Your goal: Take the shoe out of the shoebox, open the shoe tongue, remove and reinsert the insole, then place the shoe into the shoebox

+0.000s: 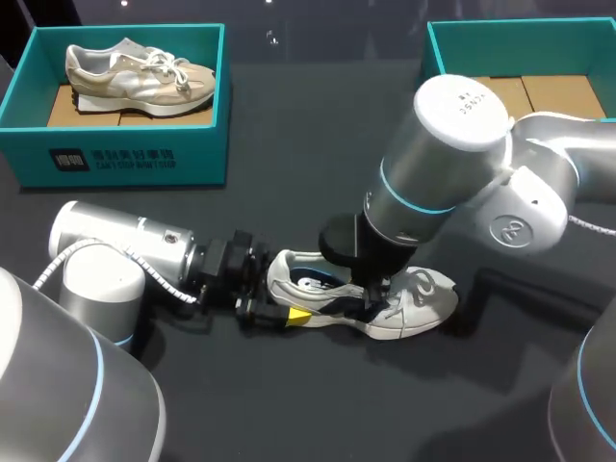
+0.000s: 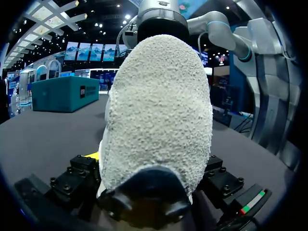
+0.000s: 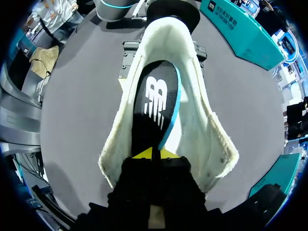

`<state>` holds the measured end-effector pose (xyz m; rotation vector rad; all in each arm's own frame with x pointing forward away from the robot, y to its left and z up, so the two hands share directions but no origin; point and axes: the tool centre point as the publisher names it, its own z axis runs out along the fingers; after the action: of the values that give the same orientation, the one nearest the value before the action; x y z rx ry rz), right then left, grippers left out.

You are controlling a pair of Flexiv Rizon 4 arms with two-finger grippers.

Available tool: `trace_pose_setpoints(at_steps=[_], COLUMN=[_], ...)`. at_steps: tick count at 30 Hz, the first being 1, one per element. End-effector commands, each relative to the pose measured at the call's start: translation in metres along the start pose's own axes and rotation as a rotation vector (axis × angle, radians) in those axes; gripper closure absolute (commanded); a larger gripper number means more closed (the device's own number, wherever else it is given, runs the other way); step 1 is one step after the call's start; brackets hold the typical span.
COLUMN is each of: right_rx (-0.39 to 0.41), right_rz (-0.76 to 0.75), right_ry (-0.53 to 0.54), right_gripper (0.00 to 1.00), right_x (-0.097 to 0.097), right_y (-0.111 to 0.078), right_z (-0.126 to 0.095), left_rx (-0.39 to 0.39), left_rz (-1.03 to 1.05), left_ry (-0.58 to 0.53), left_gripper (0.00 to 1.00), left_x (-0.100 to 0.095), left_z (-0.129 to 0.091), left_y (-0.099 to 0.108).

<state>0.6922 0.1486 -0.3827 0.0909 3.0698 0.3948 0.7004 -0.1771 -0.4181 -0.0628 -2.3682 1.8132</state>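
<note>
A white shoe point(image 1: 423, 300) stands on its sole on the dark table, toe pointing right. Its rough grey-white heel point(image 2: 159, 106) fills the left wrist view, set between my left gripper's point(image 1: 274, 291) widely spread fingers point(image 2: 72, 175), which press on it from both sides. My right gripper point(image 1: 375, 294) reaches down into the shoe's mouth. In the right wrist view its yellow tips point(image 3: 144, 154) are pinched together on the middle of the black insole point(image 3: 156, 101), which has a white logo and a blue edge. The insole's heel end point(image 1: 313, 282) shows inside the shoe's opening point(image 3: 202, 125).
A teal shoebox point(image 1: 125, 159) at the back left holds a beige sneaker point(image 1: 140, 75). A second teal box point(image 1: 481, 34) with a cardboard floor stands at the back right, behind my right arm.
</note>
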Motion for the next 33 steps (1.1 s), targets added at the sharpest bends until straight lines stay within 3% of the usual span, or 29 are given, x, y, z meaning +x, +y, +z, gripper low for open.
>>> trace_pose_setpoints(at_steps=[1, 19, 33], right_rx=[-0.119, -0.271, -0.273], right_rz=[-0.014, -0.196, -0.349], right_ry=[-0.013, -0.066, -0.034], right_gripper=[1.00, 1.00, 1.00], right_x=[0.006, -0.013, -0.020], right_y=[-0.016, -0.008, 0.023], right_z=[-0.014, -0.032, -0.046], left_rx=[-0.002, -0.002, -0.002], left_rz=[-0.001, -0.001, -0.001], left_ry=[-0.001, -0.001, -0.001], left_gripper=[1.00, 1.00, 1.00], left_x=[-0.001, -0.001, -0.001], left_z=[0.002, 0.002, 0.002], left_y=[0.000, 0.000, 0.000])
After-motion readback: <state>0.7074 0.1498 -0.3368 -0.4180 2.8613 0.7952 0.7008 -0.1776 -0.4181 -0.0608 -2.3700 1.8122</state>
